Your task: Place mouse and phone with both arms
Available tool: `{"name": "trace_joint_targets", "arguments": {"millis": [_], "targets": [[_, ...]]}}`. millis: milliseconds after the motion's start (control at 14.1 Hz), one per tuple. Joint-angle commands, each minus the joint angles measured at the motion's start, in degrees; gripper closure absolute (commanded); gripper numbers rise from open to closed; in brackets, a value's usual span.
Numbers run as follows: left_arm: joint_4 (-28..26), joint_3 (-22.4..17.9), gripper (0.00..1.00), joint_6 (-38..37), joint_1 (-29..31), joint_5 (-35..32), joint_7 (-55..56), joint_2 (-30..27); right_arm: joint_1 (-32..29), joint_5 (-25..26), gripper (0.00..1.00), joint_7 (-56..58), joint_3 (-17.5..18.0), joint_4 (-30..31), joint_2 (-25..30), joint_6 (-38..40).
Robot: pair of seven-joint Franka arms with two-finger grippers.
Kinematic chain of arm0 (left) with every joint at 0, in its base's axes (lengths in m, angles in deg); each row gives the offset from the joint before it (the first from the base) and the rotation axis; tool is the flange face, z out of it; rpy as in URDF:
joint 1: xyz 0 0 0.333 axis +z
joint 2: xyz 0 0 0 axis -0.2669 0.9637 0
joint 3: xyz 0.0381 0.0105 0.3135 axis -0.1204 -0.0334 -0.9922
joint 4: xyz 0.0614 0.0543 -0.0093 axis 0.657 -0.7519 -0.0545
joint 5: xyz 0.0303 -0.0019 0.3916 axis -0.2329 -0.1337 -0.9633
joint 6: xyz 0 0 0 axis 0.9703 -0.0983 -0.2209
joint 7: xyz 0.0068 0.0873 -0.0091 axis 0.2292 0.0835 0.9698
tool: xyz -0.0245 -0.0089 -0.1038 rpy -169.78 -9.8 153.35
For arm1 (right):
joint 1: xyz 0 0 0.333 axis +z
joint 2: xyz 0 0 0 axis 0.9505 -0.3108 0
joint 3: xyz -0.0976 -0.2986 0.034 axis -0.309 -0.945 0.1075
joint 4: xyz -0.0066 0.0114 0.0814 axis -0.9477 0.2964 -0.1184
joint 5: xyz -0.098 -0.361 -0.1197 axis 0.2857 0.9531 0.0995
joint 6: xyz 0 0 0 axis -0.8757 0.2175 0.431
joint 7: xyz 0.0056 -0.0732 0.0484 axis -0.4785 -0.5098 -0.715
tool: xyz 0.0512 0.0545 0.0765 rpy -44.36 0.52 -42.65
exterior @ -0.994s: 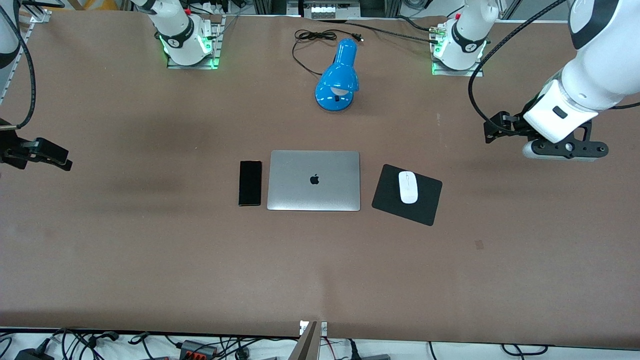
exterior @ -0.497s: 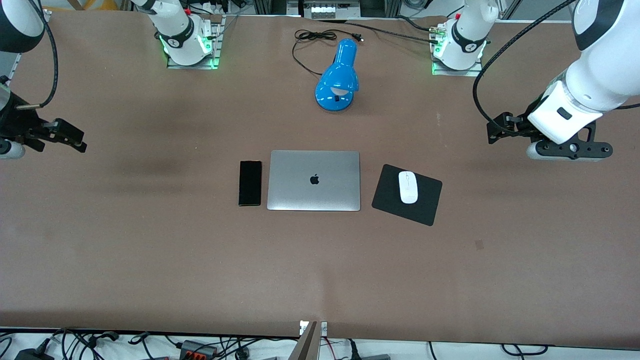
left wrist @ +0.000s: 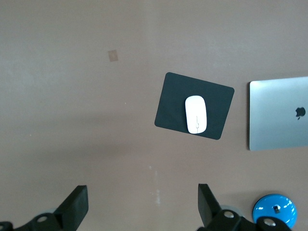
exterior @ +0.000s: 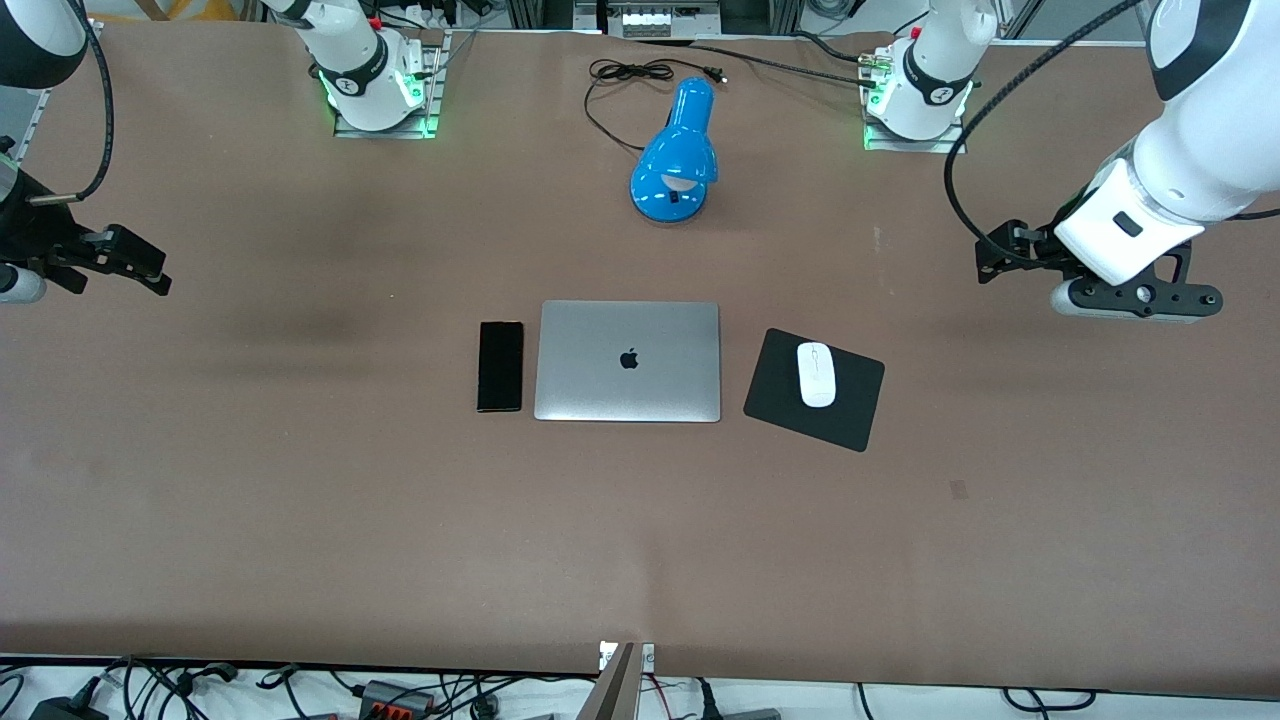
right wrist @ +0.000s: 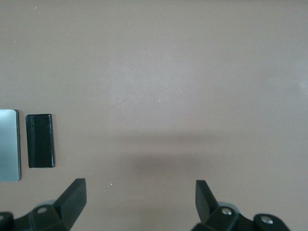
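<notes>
Black right hand [exterior: 160,278], up over bare brown tabletop [exterior: 300,500] at the right arm's end, fingers spread wide and holding nothing; same wide gap in its own wrist view [right wrist: 137,202], well apart from everything laid out. Probably parked there to keep the middle of the tabletop open. Next, the phone [exterior: 500,366], flat and square to the laptop [exterior: 628,361], just beside its edge toward the right arm's end with a thin strip of tabletop between, not touching; seen likewise from the right wrist [right wrist: 40,140]. Looks like a tidy desk layout, long edges parallel, so judged as already placed. Then the mouse pad [exterior: 850,410], near the laptop toward the left arm's end, turned slightly askew, carrying the mouse [exterior: 816,375] about in its middle, fully inside the pad's edges; confirmed from the left wrist [left wrist: 196,114]. Blue lamp [exterior: 675,165] farther from the front camera than the laptop, well clear. Last, the left hand [exterior: 990,262], over bare tabletop toward the left arm's end, spread wide and empty [left wrist: 142,207]. Plenty of open room on every side of the row; no edge of the tabletop close to any object.
</notes>
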Motion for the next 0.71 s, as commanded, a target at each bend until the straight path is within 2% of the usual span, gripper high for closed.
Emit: {"name": "trace_joint_targets", "arguments": {"millis": [0,142,426,639], "targets": [[0.56,-0.63,0.0,-0.67,-0.19,1.27,-2.31,-0.83,0.45,-0.65,0.0,1.15,-0.39,-0.44,0.44,-0.04],[1.79,-1.25,0.0,-0.14,0.34,1.45,-2.04,-0.57,0.36,-0.65,0.0,1.07,-0.39,-0.71,0.27,0.31],[2.94,-0.02,0.0,-1.81,0.08,0.74,-2.92,-1.45,0.45,-0.65,0.0,0.89,-0.3,-0.71,0.27,0.4],[2.94,0.07,0.0,-0.76,0.43,1.27,-2.83,-1.36,-1.83,-0.65,0.0,1.15,1.1,-0.62,0.27,0.4]]}}
